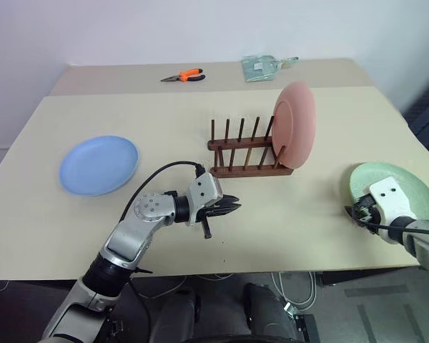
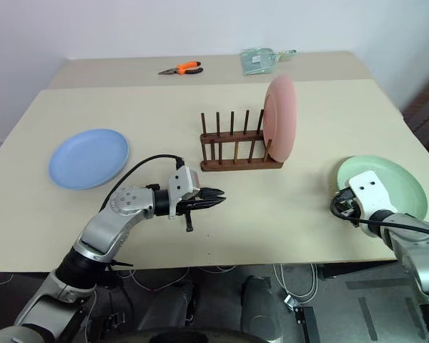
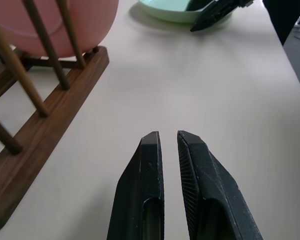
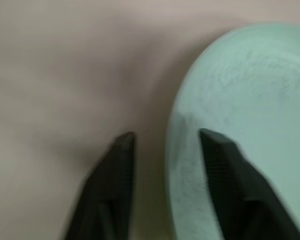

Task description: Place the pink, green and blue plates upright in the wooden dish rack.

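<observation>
Pink plate (image 1: 294, 127) upright in rack's (image 1: 247, 151) right end slot. Green plate (image 1: 399, 189) flat on table (image 1: 307, 214), right tool (image 4: 165, 145) spread, straddling its rim. Blue plate (image 1: 99, 164) flat, left. Left tool (image 3: 169, 145) clenched, empty.

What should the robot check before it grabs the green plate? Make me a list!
1. Pink plate standing upright in the wooden dish rack: ok.
2. Free slots left in the rack: ok.
3. Right end effector open, one finger on each side of the green plate rim: ok.
4. Green plate gripped: not ok, fingers not closed yet.
5. Left end effector shut, holding nothing, away from the rack: ok.
6. Blue plate lying flat on the table, not yet racked: not ok.
</observation>
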